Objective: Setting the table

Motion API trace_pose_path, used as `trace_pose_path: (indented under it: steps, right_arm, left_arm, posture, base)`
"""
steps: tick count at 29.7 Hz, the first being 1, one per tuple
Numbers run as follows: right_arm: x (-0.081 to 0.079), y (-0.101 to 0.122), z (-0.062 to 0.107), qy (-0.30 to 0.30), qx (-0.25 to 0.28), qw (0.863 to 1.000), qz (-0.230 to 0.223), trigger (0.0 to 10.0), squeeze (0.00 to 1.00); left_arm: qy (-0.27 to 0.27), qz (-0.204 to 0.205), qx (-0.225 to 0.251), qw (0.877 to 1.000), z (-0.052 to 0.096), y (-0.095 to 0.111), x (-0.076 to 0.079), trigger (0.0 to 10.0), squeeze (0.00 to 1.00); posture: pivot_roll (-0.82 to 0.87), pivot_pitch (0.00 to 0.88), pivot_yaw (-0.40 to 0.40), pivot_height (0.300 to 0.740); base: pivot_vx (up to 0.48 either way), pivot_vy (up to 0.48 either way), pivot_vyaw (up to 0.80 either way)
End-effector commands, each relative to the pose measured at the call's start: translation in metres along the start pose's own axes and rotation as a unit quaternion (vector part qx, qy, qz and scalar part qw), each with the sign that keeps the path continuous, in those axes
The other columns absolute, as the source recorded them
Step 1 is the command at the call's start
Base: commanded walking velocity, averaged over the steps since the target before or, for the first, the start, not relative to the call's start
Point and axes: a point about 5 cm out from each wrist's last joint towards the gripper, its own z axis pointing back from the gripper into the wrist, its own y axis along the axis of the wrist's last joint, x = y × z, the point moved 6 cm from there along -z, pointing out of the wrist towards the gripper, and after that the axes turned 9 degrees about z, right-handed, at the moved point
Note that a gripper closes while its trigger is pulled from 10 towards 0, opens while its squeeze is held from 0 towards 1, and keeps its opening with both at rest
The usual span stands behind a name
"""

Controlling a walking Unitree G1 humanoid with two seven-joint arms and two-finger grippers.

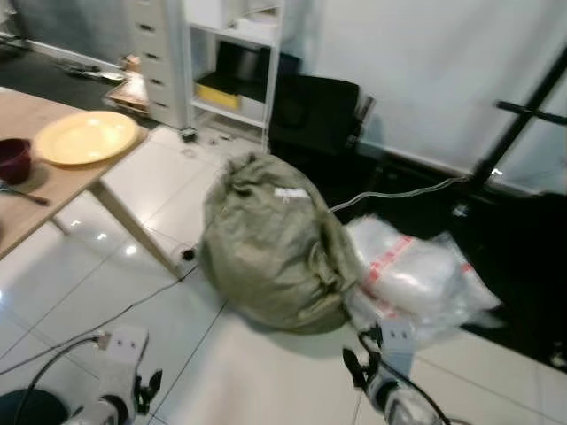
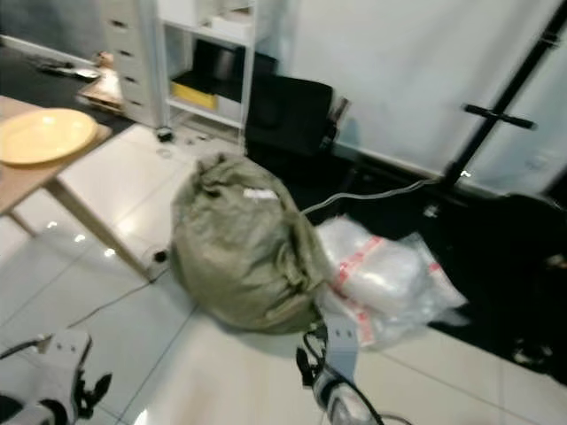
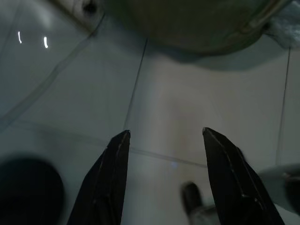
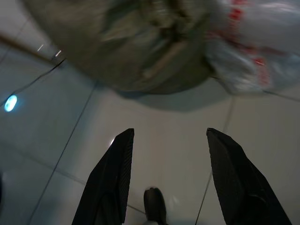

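A round yellow plate (image 1: 86, 137) lies flat and empty near the corner of a light wooden table (image 1: 66, 181). Further in along the table's near edge stands a dark red bowl (image 1: 14, 159), upright, with a spoon (image 1: 23, 194) lying on the tabletop just beside it.

Head views are bright but softly blurred, with lamp glare on the glossy floor (image 1: 124, 252); wrist views are dim.

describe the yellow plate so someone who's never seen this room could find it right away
Find the wooden table at the robot's left, standing on the white tiled floor. The yellow plate lies flat near the table's corner. It is round, pale yellow and bare, unlike the small dark red bowl beside it.
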Motion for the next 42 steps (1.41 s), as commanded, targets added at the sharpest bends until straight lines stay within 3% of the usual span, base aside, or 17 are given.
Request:
trace_pose_path:
  steps: [1, 3, 10, 20, 29, 42]
  right_arm:
    - [0.005, -0.012, 0.002, -0.017, -0.014, 0.999, -0.024, 10.0, 0.0]
    - [0.009, -0.011, 0.002, -0.026, -0.013, 0.999, -0.028, 10.0, 0.0]
    - [0.014, -0.013, 0.001, -0.043, -0.016, 0.999, -0.029, 10.0, 0.0]
    - [0.017, -0.015, 0.002, -0.067, -0.015, 0.998, -0.009, 10.0, 0.0]
    - [0.029, -0.021, 0.006, -0.107, -0.029, 0.994, -0.004, 10.0, 0.0]
    - [0.023, -0.017, 0.003, -0.101, -0.017, 0.995, -0.006, 10.0, 0.0]
  left_arm:
    - [-0.002, -0.034, 0.001, 0.999, 0.0, -0.005, 0.003, 10.0, 0.0]
    - [-0.007, -0.042, 0.004, 0.999, -0.003, -0.004, 0.006, 10.0, 0.0]
    - [-0.031, -0.011, 0.006, 0.999, -0.014, -0.002, 0.017, 10.0, 0.0]
    - [-0.092, -0.046, 0.008, 0.995, -0.021, 0.002, 0.037, 10.0, 0.0]
    - [-0.106, -0.05, 0.008, 0.993, -0.024, 0.002, 0.04, 10.0, 0.0]
    - [-0.108, -0.052, 0.02, 0.993, -0.028, 0.009, 0.042, 10.0, 0.0]
  posture:
    - [0.07, 0.032, 0.012, 0.74]
    - [0.06, 0.032, 0.014, 0.74]
    - [0.06, 0.031, 0.02, 0.74]
    - [0.03, 0.031, 0.049, 0.74]
    - [0.03, 0.03, 0.055, 0.74]
    - [0.03, 0.033, 0.056, 0.74]
  base:
    - [0.0, 0.0, -0.8]
    - [0.0, 0.0, -0.8]
    - [0.0, 0.0, -0.8]
    - [0.0, 0.0, -0.8]
    - [0.0, 0.0, -0.8]
    - [0.0, 0.0, -0.8]
